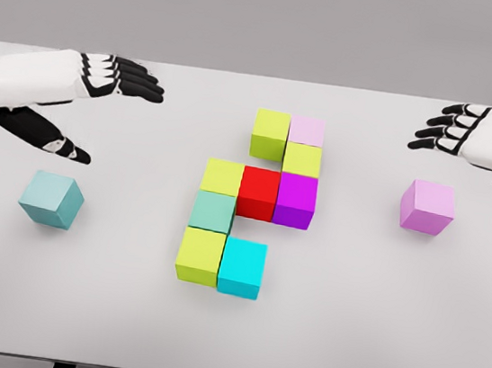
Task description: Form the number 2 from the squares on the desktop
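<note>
- White desktop fills the view, and eleven cubes sit on it, nine of them packed together in the middle.
- Top row of the cluster: a lime cube with a pale pink cube touching its right side.
- Just below the pale pink one sits a yellow-green cube, pressed against it.
- Middle row, left to right: a yellow cube, a red cube, a magenta cube, all touching.
- Under the yellow one comes a mint-green cube, then a second lime cube at the bottom left.
- Closing the bottom row, a cyan cube sits snug against that lime cube's right side.
- Two loose pieces: a teal cube off to the left, turned at an angle, and a lilac cube off to the right, both well apart from the cluster.
- Left hand hovers above the teal cube, fingers stretched out and thumb spread downward, gripping nothing.
- Right hand hangs near the far right, above the lilac cube, fingers loosely extended toward the centre, also holding nothing.
</note>
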